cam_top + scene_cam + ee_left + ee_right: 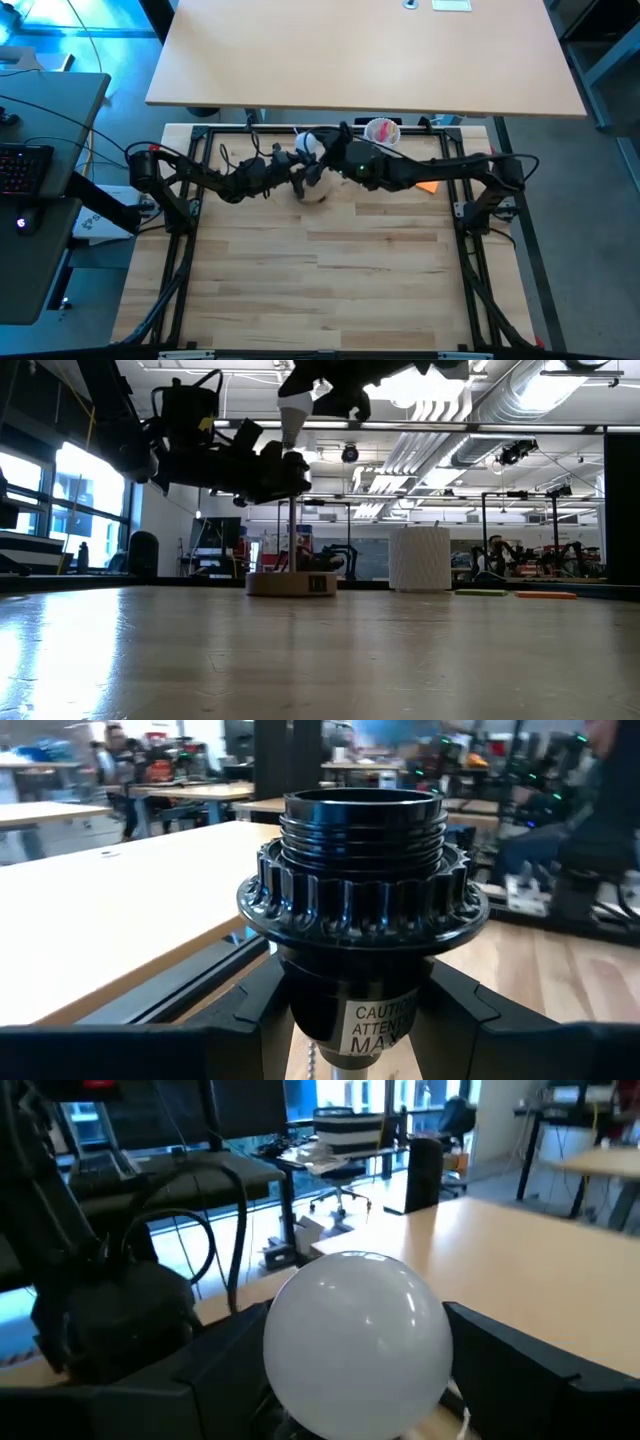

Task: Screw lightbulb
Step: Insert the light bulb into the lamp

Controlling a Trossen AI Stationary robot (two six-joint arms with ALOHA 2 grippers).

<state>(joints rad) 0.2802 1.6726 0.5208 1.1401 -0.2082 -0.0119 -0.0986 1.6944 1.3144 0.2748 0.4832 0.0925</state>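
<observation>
— What does the left gripper point(365, 1020) hold?

— A glossy black lamp socket point(362, 900), clamped between its fingers. The socket is a round moulded piece with threaded rings at its open mouth, a toothed collar below them and a white caution label on its neck. In the low view it stands on a thin metal rod rising from a flat wooden disc stand point(292, 583) on the pale, plank-grained counter point(330, 280).

— And the lightbulb?

— The lightbulb point(355, 1342) sits between the dark fingers of the right gripper point(360, 1380), which are closed on it. Its globe is smooth, glossy white and nearly spherical. From the side the bulb point(294, 415) hangs just above the left gripper and the socket, base downward, apart from the socket's mouth.

— Anything else close by?

— A white ribbed cup point(419, 558), cylindrical with fine vertical ridges, stands beyond the right gripper; from above it shows pink contents. A flat orange piece point(427, 186) lies under the right arm.
</observation>
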